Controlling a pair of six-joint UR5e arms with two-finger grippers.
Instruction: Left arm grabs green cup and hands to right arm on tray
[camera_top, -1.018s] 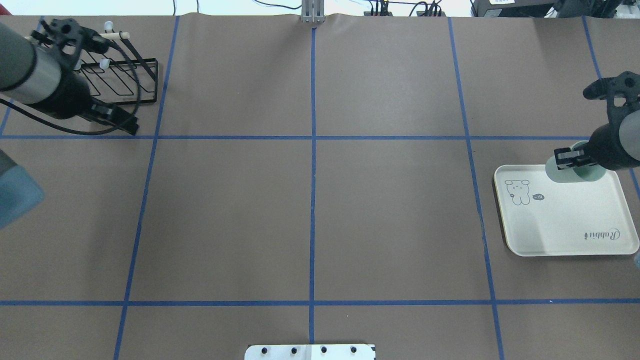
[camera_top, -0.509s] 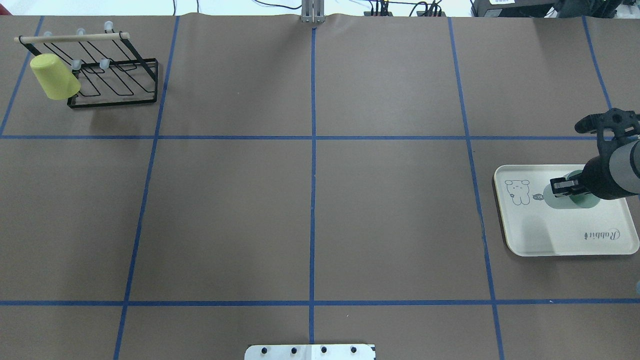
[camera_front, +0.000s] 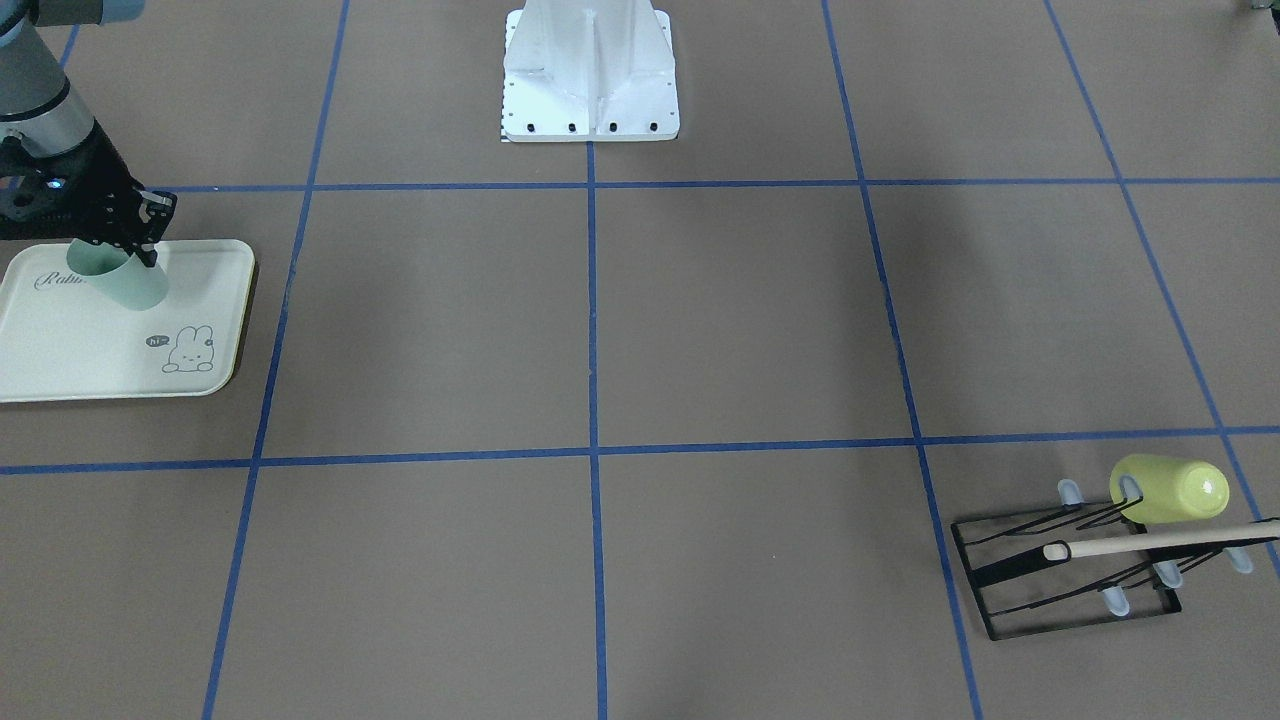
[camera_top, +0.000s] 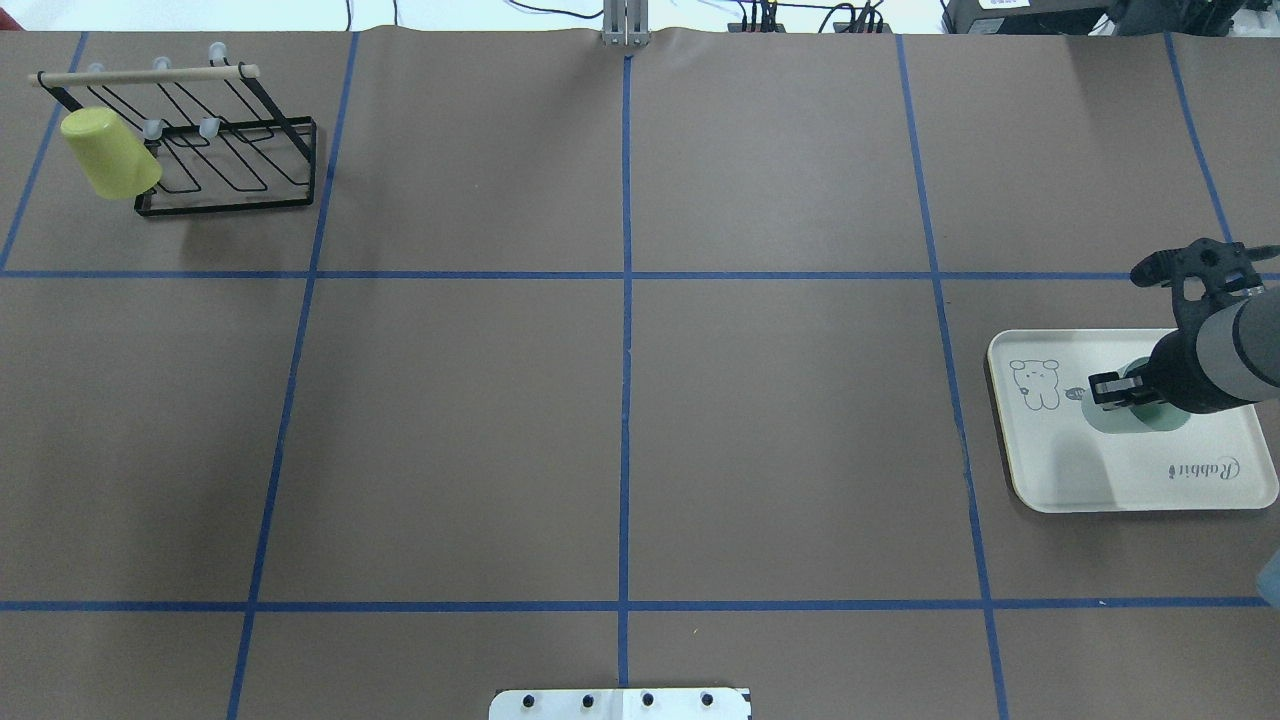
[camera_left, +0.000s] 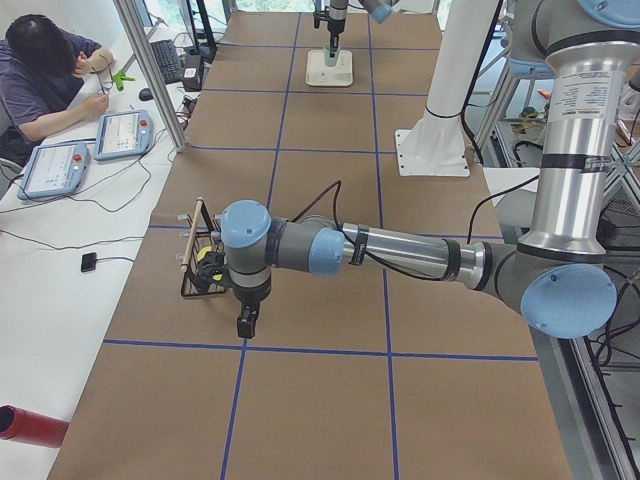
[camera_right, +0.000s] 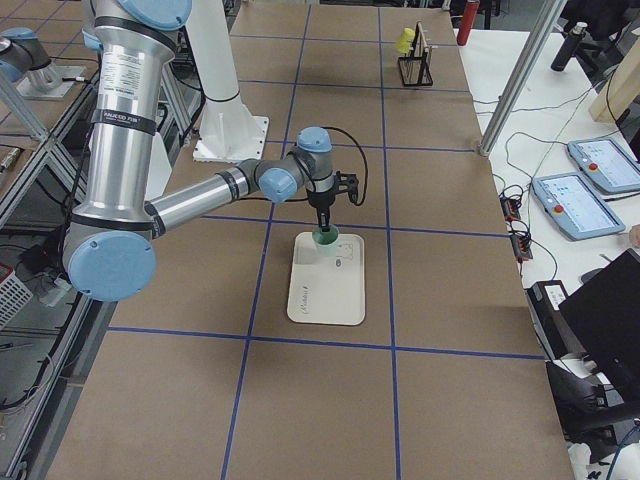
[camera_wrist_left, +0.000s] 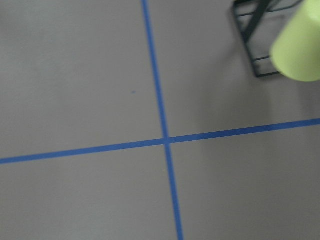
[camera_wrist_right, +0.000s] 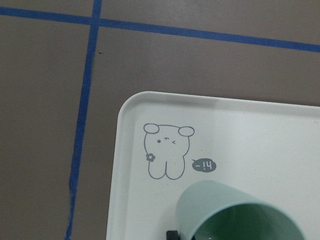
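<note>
The green cup (camera_top: 1135, 420) is held over the tray (camera_top: 1100, 470), near the end with the bunny drawing. It is pinched at its rim by the right gripper (camera_top: 1108, 388). One finger appears to be set inside the mouth and the other against the outer wall, a hold that suits a thin cup with no handle.

The cup is carried upright, with its mouth turned up toward the wrist and its base lowered toward the tray. Whether the base touches cannot be told. The hand-over is judged done and the setting-down is judged to be the step in hand. The cup would need keeping level so that the base lands flat, and only then releasing; let go while tilted, it could tip over.

The left arm (camera_left: 400, 250) is kept well apart, beside the black rack (camera_top: 235, 150), where a yellow-green cup (camera_top: 108, 152) is seated on a prong. Whether the left gripper (camera_left: 243, 322) is spread or pressed together cannot be told.
</note>
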